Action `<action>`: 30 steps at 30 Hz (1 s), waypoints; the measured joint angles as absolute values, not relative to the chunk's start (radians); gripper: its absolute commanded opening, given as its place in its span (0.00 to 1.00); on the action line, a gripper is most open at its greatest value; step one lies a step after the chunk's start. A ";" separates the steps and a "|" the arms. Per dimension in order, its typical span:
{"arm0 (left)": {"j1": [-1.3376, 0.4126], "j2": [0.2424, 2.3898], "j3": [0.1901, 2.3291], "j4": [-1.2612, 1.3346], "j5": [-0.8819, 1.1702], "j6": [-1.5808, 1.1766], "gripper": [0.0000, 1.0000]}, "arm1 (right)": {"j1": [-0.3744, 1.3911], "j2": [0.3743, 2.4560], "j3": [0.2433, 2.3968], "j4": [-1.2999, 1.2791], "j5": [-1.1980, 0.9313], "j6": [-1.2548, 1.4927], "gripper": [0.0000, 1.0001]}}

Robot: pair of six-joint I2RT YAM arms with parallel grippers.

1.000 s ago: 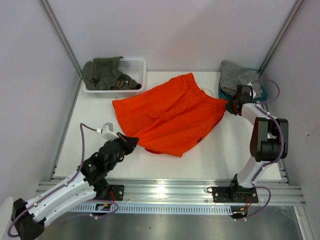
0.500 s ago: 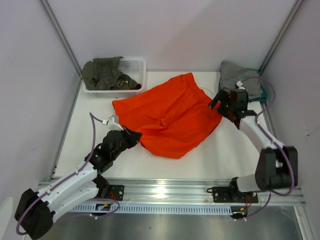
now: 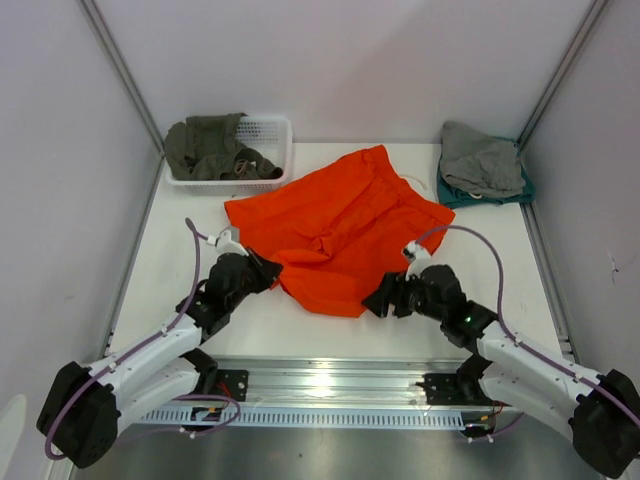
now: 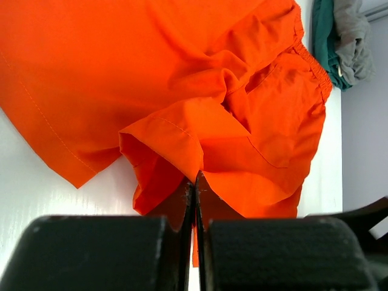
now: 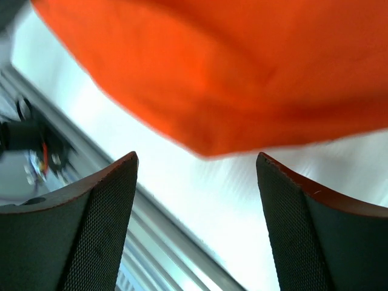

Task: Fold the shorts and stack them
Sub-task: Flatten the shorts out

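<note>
The bright orange shorts (image 3: 335, 225) lie spread across the middle of the white table, with the waistband toward the far right. My left gripper (image 3: 272, 272) is at their near-left hem. In the left wrist view the left gripper (image 4: 195, 182) is shut on a raised fold of the shorts (image 4: 212, 73). My right gripper (image 3: 375, 300) sits low at the shorts' near edge, to the right of the left one. In the right wrist view the right gripper (image 5: 197, 160) stands open with bare table between its fingers, and the shorts (image 5: 242, 73) lie just beyond the tips.
A white basket (image 3: 275, 125) with an olive-green garment (image 3: 210, 145) stands at the back left. Grey and teal garments (image 3: 482, 165) are piled at the back right. A metal rail (image 3: 330, 380) runs along the near table edge, and walls close in both sides.
My right gripper let go of the shorts' far-right corner, opened, and swung down to their near edge. My left gripper, still shut on the hem, moved slightly forward.
</note>
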State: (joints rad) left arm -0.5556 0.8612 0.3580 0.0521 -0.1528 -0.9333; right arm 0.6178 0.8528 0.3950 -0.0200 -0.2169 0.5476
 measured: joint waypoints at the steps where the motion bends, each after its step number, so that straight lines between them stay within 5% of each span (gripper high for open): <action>1: -0.554 0.872 0.358 0.058 -0.149 -0.933 0.00 | 0.656 0.847 0.364 -0.007 -0.206 0.551 0.79; 11: -0.547 0.931 0.373 0.098 -0.142 -0.933 0.00 | 0.892 0.916 0.238 0.178 -0.110 0.616 0.77; 21: -0.545 0.932 0.373 0.111 -0.125 -0.933 0.00 | 0.929 1.118 0.208 0.421 -0.027 0.590 0.73; 30: -0.540 0.932 0.373 0.113 -0.119 -0.933 0.00 | 0.979 1.326 0.197 0.667 0.020 0.541 0.45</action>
